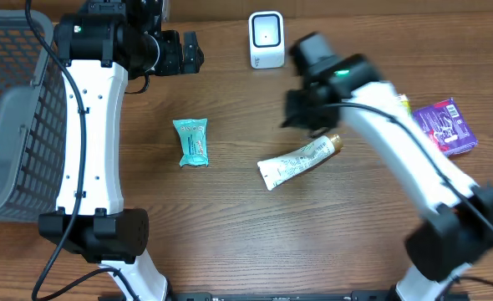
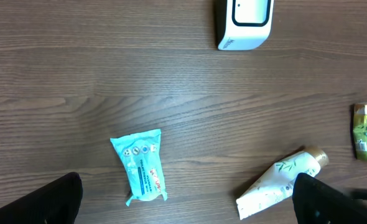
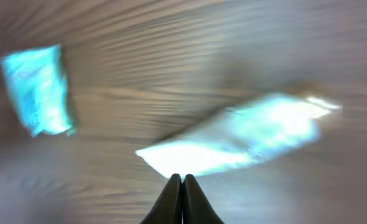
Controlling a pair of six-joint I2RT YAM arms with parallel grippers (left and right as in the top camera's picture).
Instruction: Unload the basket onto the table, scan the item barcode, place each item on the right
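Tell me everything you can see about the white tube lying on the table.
The tube is white with a green leaf print and looks like soft plastic. One end has a gold cap, the other a flat crimped seal. It lies flat and slanted on the wooden table, capped, to the right of a blue packet. Only the table seems to touch it.

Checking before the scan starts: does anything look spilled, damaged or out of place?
Nothing stands out. The white tube and teal packet lie flat and unspilled on the table; the barcode scanner stands upright. The right wrist view is blurred.
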